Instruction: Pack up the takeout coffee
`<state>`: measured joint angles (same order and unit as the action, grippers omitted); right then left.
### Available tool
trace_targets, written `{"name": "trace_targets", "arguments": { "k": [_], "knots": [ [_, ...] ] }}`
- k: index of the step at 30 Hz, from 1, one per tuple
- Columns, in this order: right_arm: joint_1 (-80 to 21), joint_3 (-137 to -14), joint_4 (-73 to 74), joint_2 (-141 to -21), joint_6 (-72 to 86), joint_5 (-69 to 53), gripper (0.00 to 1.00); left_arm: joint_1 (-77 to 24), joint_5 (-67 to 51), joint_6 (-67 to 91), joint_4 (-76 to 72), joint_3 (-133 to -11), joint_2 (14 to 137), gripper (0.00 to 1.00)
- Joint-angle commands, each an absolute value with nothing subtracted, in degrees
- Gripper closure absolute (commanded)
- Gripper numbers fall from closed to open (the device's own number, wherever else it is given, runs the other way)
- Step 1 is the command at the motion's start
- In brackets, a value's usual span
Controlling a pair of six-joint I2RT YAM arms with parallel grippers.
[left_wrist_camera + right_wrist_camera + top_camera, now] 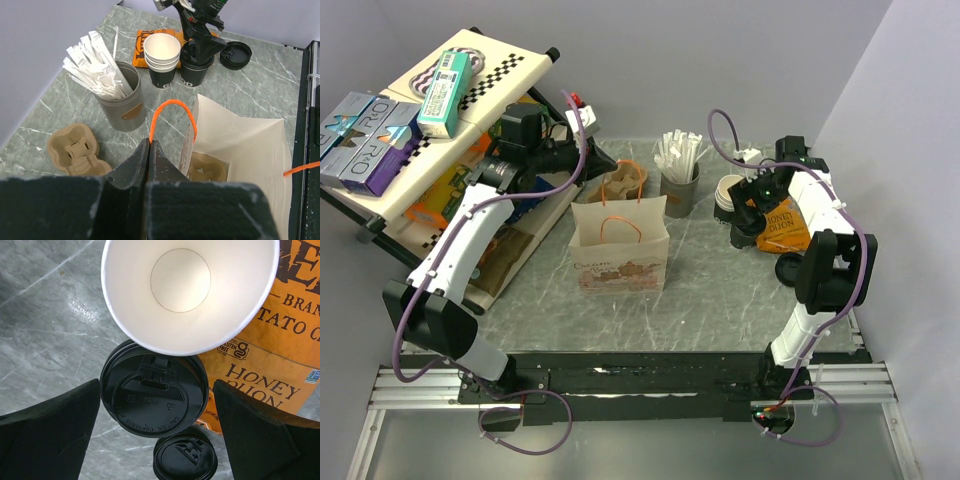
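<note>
The takeout coffee (155, 395), a dark cup with a round black lid, stands next to the stack of white cups (190, 290). My right gripper (156, 390) is open, with a finger on each side of the lid and not touching it. It hides most of the coffee in the top view (752, 215). In the left wrist view the coffee (195, 75) stands under that gripper. My left gripper (148, 143) is shut on the orange handle (170, 107) of the white paper bag (240, 145), holding the bag mouth open. A cardboard cup carrier (207, 167) lies inside the bag.
A loose black lid (185, 460) lies on the table just near the coffee, beside an orange chips bag (265, 365). A grey holder of wrapped straws (122, 97) and a second cup carrier (75, 150) stand behind the bag. A shelf of boxes (380, 130) stands at the left.
</note>
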<state>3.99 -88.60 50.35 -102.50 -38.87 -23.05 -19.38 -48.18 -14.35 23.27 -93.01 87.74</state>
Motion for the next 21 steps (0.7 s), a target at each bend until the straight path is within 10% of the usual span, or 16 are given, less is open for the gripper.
{"name": "trace_targets", "arguments": {
  "k": [1, 17, 21],
  "knots": [
    [3.4, -90.8, 51.8, -103.6, -38.4, -21.4, 0.00, -19.7, -49.1, -15.7, 23.6, -94.7, 87.7, 0.98],
    [3.1, -90.8, 52.6, -101.9, -38.1, -20.8, 0.15, -19.7, -48.3, -17.7, 26.0, -94.7, 85.9, 0.93],
    [3.1, -89.3, 52.7, -97.7, -38.6, -21.1, 0.20, -19.8, -49.0, -22.8, 30.7, -95.3, 84.6, 0.55]
  ]
}}
